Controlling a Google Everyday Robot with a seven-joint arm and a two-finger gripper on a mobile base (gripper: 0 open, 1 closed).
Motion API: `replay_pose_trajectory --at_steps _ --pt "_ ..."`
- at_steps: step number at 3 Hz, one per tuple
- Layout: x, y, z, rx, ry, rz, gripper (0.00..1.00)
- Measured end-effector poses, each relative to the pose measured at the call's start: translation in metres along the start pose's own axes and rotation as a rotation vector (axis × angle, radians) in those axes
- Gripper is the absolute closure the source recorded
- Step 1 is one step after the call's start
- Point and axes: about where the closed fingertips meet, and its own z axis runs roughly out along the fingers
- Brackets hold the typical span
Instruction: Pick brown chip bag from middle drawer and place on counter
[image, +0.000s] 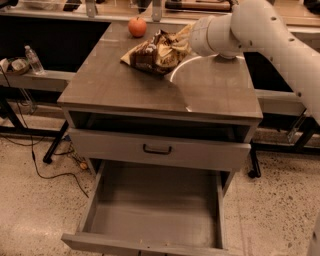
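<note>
The brown chip bag (156, 52) lies tilted on its side on the counter (125, 85), near the back, just left of the white arc (186, 67). My gripper (191, 38) is at the bag's right edge, mostly hidden behind the white wrist of the arm (235, 27), which reaches in from the upper right. The middle drawer (155, 212) is pulled out at the bottom of the cabinet and its grey floor is bare.
A red apple (137, 26) sits at the counter's back edge, behind the bag. A shut drawer front with a black handle (157, 149) is above the open drawer. A water bottle (34, 60) stands on a shelf at left. Cables lie on the floor at left.
</note>
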Motion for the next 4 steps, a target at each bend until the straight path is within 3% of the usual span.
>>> replay_pose_trajectory --at_steps 1,2,3,4 --pt "0.003 0.016 -0.002 -0.057 0.009 -0.007 0.30" --pt "0.002 0.020 0.001 -0.066 0.007 -0.007 0.01" --pt "0.001 0.020 0.002 -0.068 0.006 -0.007 0.00" --pt "0.023 0.004 -0.031 0.001 0.053 0.030 0.00"
